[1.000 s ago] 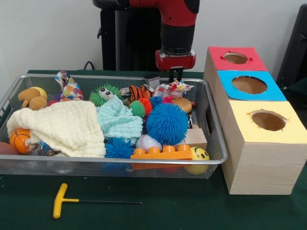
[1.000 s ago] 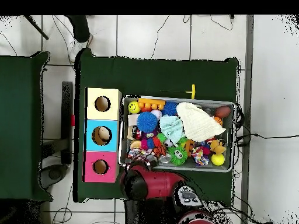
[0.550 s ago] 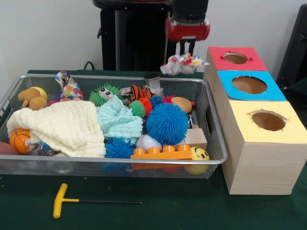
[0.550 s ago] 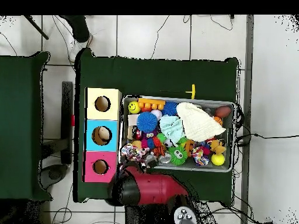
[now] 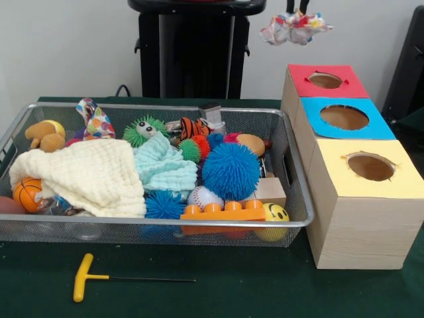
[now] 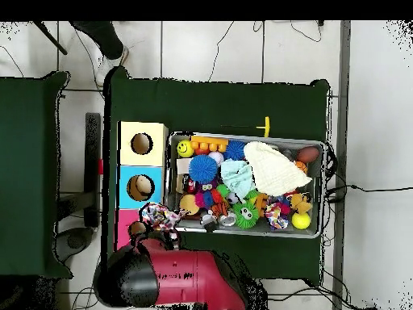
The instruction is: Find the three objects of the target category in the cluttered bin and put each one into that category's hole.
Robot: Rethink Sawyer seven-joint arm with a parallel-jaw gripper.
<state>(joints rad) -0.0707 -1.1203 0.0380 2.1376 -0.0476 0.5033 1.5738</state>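
Front view: pincer (image 5: 296, 8) clamping multicoloured fabric toy (image 5: 294, 28), now lifted clear of wire bin (image 5: 295, 192), hanging high, short of red box's hole (image 5: 325, 80); carrying toward drop, likely.

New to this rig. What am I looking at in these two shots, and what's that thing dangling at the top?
It is one red and black robot arm sorting toys. One camera faces the robot across the table; the other looks straight down, turned half round.

On the green table sits a wire mesh bin full of toys: a big blue spiky ball, a cream cloth, a smiley ball. Beside it stand three wooden boxes with holes: red-topped box, blue-topped box, yellow-topped box. A yellow-handled T-tool lies in front.

The dangling item is a multicoloured fabric toy, held by the gripper high up, not yet over the red-topped box's hole.
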